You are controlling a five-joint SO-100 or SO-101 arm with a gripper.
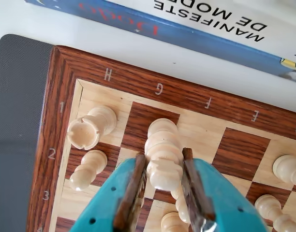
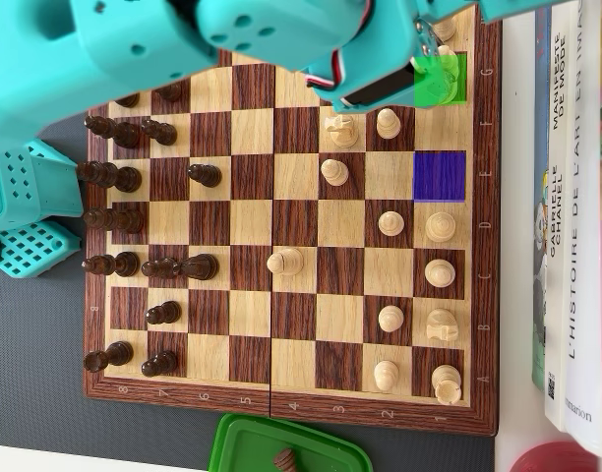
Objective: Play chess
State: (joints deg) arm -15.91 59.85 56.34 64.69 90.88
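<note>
The white piece [image 1: 162, 157] on the G file of the chessboard [image 1: 138, 79] is clamped by the end effector [image 1: 163, 169]. If lifted crookedly, the neighbouring pawn [image 1: 88, 169] could be toppled.

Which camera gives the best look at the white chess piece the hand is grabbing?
The wrist view: the white piece fills the middle, clamped between the hand's fingers. In the overhead view the arm hides it partly.

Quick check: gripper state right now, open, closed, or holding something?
Gripper: closed on a white chess piece at the board's G file, seen in the wrist view.
</note>
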